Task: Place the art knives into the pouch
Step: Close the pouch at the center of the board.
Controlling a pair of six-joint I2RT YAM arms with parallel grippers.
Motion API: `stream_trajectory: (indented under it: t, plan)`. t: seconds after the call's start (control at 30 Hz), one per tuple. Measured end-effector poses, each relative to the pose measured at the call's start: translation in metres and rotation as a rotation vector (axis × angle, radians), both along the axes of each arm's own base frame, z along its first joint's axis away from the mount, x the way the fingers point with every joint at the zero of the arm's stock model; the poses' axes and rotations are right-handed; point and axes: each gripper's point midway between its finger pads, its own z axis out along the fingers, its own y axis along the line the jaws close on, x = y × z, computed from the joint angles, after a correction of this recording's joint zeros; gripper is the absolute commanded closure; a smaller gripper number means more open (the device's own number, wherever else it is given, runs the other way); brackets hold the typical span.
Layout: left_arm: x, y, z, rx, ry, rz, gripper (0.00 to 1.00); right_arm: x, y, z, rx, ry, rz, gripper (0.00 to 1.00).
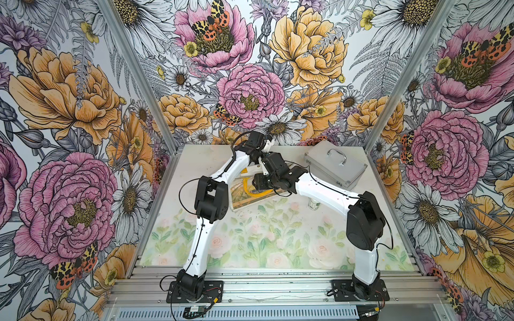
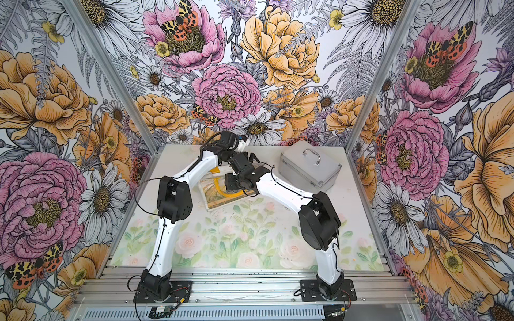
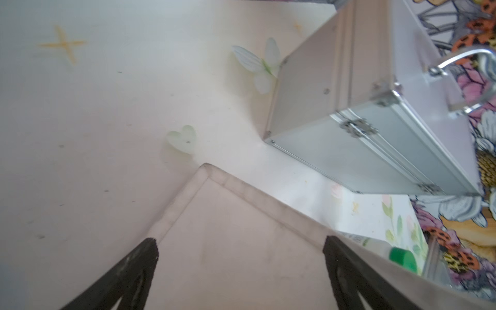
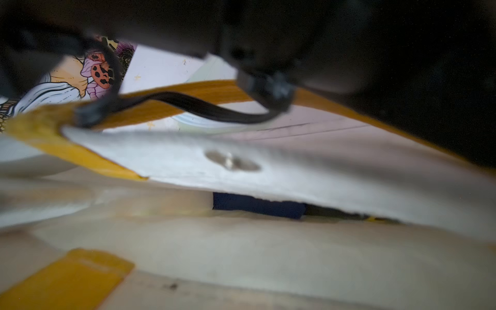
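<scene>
Left arm stretches to the far middle of the worktop. Left pincer: fingers spread wide, nothing between them. In the left wrist view a pale flat sheet with a folded border lies under them. Probably part of the pouch. Touching or just above, cannot tell.

Pouch lies flat about mid-worktop, toward the far edge, largely covered by both wrists. Its printed face and a yellow loop handle show in both top views. The right wrist view is very close: a white inner flap with a snap stud stands slightly off the lower wall, leaving a thin slot.

Art knife: not plainly seen. A dark blue piece sits in that slot. It may be the knife part-way in, not sure.

Right pincer is low over the pouch mouth. Its fingers are hidden in every view, so wide, narrow or holding cannot be told.

A small green-capped bottle stands between the pouch and the right edge. Silver case sits at the far right corner.

Handling, my judgement:
- **Knife:** light, slim and rigid, with a smooth barrel and one sharp end. Grip mid-barrel, away from the blade, and feed it lengthwise.
- **Pouch:** thin, glossy and floppy. The mouth likely falls shut, and the bag slides if pushed. Take the flap at its rim or by a handle.
</scene>
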Motion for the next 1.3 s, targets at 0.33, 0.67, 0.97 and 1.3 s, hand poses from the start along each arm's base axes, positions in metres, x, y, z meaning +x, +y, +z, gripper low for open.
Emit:
stream_trajectory:
  t: [0.33, 0.67, 0.97, 1.3]
  plan:
    - [-0.015, -0.009, 0.015, -0.045, -0.006, -0.109, 0.01, 0.001, -0.008, 0.012, -0.027, -0.046, -0.031, 0.46]
    - [0.042, 0.103, 0.050, -0.004, -0.027, 0.232, 0.01, -0.006, -0.027, 0.084, -0.024, -0.238, 0.022, 0.36]
    - [0.026, 0.167, 0.120, -0.060, -0.014, 0.528, 0.01, -0.013, -0.056, 0.125, -0.155, -0.477, 0.205, 0.21]
    - [-0.023, 0.172, 0.134, -0.031, -0.001, 0.619, 0.01, 0.071, -0.102, 0.106, -0.276, -0.500, 0.174, 0.21]
